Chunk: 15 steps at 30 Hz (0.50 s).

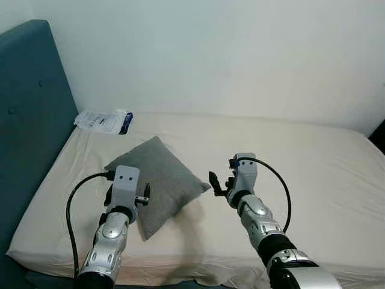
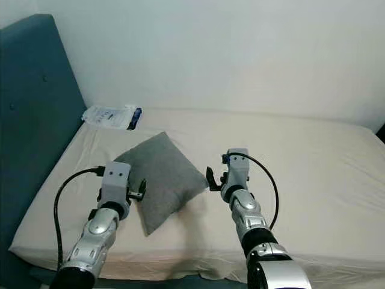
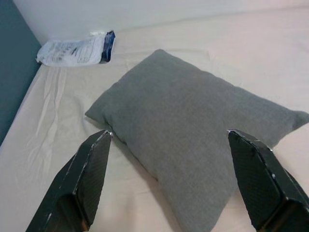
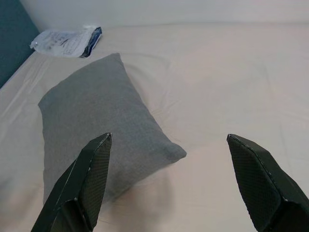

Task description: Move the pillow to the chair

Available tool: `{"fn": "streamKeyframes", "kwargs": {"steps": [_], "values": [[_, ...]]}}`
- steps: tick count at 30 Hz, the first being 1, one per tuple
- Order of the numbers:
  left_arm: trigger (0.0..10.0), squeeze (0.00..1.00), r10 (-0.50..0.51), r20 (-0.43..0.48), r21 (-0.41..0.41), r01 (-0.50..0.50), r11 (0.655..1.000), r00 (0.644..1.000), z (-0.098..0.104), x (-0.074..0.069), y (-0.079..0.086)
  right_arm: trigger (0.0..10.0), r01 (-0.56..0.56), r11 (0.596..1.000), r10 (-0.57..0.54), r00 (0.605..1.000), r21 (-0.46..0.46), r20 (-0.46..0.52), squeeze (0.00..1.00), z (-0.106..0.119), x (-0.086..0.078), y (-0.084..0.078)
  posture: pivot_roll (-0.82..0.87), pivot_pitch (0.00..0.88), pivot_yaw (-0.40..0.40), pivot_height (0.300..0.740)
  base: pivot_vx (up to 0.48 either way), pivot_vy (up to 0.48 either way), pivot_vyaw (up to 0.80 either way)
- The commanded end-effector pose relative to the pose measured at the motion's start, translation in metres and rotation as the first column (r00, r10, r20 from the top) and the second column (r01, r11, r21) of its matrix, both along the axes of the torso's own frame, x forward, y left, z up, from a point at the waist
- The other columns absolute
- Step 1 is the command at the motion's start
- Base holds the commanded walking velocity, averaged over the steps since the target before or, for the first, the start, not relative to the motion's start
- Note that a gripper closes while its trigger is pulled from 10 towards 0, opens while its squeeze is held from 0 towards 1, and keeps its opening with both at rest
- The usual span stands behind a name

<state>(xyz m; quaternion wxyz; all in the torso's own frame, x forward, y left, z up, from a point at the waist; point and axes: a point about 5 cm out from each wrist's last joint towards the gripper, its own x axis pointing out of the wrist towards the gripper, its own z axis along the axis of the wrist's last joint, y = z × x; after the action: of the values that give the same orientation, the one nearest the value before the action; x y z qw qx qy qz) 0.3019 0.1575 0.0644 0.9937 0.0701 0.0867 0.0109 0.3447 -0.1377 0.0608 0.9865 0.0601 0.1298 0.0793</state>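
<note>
The grey pillow [image 1: 159, 182] lies flat on the bed [image 1: 313, 162], its long axis running from 11 to 5 o'clock, between the wide-spread left gripper [image 3: 176, 166] and right gripper [image 4: 166, 171], the left one nearer.

A bed [image 1: 313, 180] with a cream sheet stands against a white wall [image 1: 228, 54]. A teal headboard [image 1: 30, 108] rises beside it. A white packet [image 1: 103, 121] lies near the headboard.

R gripper [image 4: 169, 181] fingers spread wide above bed [image 4: 231, 87]. Grey pillow [image 4: 104, 130] lay flat near one finger. White packet [image 4: 65, 42] by blue headboard [image 4: 14, 43].
</note>
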Motion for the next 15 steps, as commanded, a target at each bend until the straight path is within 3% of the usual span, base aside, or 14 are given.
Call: {"fn": "streamKeyframes", "kwargs": {"steps": [1,15], "values": [[10.0,0.00,0.016,0.000,-0.017,-0.016,1.000,1.000,-0.001,0.001,0.001,10.0,0.044,0.999,-0.044,0.999,0.002,0.018,0.00,0.005,0.003,-0.007,0.01,0.000,-0.093,0.705,0.000,0.000,0.00],[10.0,0.00,0.023,-0.007,-0.018,-0.023,1.000,1.000,-0.003,0.002,0.004,10.0,0.062,0.998,-0.061,0.997,-0.031,0.038,0.00,0.007,0.004,-0.021,-0.01,0.000,-0.089,0.650,0.000,0.000,0.00]]}}
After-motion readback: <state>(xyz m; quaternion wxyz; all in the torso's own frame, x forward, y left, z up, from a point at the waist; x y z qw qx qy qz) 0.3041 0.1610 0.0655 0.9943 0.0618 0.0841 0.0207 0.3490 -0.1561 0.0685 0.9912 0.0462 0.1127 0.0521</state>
